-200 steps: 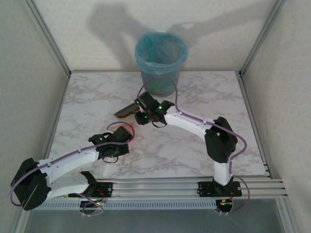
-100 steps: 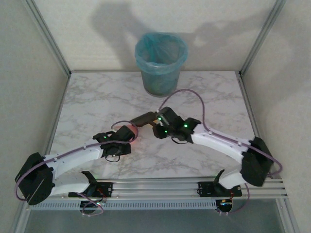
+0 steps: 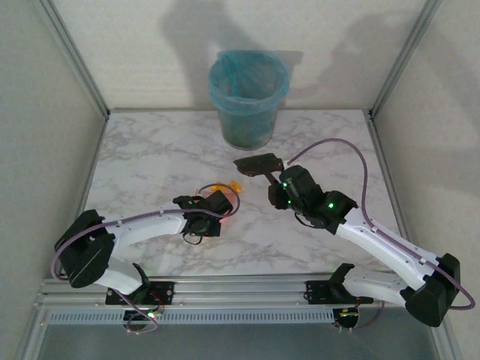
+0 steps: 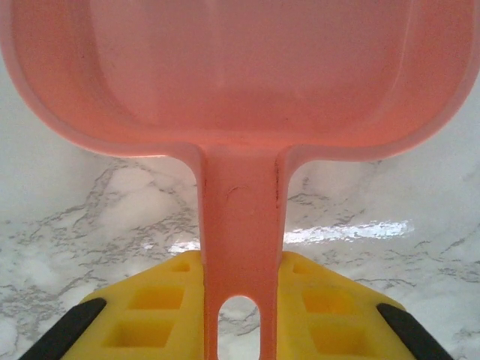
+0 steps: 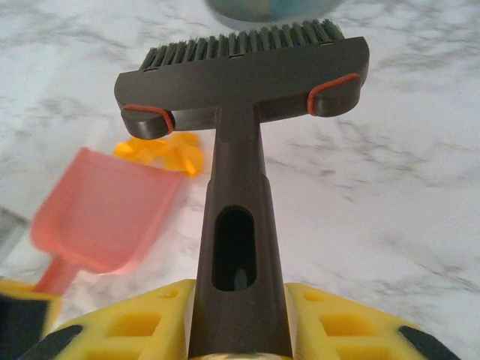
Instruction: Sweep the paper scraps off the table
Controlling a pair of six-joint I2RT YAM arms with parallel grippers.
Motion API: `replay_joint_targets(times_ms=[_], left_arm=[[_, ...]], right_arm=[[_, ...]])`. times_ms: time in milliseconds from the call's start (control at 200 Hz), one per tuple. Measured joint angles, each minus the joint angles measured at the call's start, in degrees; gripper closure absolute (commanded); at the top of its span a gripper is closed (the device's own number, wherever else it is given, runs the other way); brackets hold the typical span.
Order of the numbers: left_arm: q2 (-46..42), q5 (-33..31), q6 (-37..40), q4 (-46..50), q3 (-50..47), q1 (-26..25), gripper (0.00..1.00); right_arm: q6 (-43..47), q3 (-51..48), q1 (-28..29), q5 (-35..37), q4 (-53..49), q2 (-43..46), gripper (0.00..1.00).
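Orange paper scraps (image 3: 225,187) lie in a small heap on the table (image 3: 150,157), just beyond the mouth of the pink dustpan (image 5: 105,214). In the right wrist view the scraps (image 5: 161,150) sit between the dustpan's lip and the brush head. My left gripper (image 3: 216,204) is shut on the dustpan's handle (image 4: 240,247), with the pan (image 4: 240,75) held out ahead of it. My right gripper (image 3: 280,187) is shut on the handle of the dark-bristled brush (image 3: 259,163). The brush head (image 5: 244,67) hangs to the right of the scraps, bristles pointing away from me.
A round bin with a blue liner (image 3: 249,94) stands at the back middle of the table; its base shows at the top of the right wrist view (image 5: 270,6). Aluminium rails (image 3: 75,202) frame the table's sides and near edge.
The right arm has swung to the right, carrying the brush from the left of centre to the right. The left arm has reached right with the dustpan. The orange scraps now show.
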State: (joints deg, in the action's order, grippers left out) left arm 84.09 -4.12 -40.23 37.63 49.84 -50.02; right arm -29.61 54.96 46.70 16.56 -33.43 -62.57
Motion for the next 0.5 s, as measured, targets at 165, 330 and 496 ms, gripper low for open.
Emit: replay_joint_targets(times_ms=[165,330,496], left_arm=[[3.32,-0.68,2.34,1.62,2.54,-0.57,1.0],[5.38,-1.14,4.07,2.03,4.61,-0.57,1.0],[7.17,-1.53,5.18,2.14,5.92,-0.57,1.0]], right_arm=[[0.9,0.59,-2.36,2.99,-5.01,-3.69,1.0],[2.89,0.66,-2.95,2.89,-5.46,-7.58,1.0],[4.52,0.63,-2.95,0.46,-3.08,-10.93,1.0]])
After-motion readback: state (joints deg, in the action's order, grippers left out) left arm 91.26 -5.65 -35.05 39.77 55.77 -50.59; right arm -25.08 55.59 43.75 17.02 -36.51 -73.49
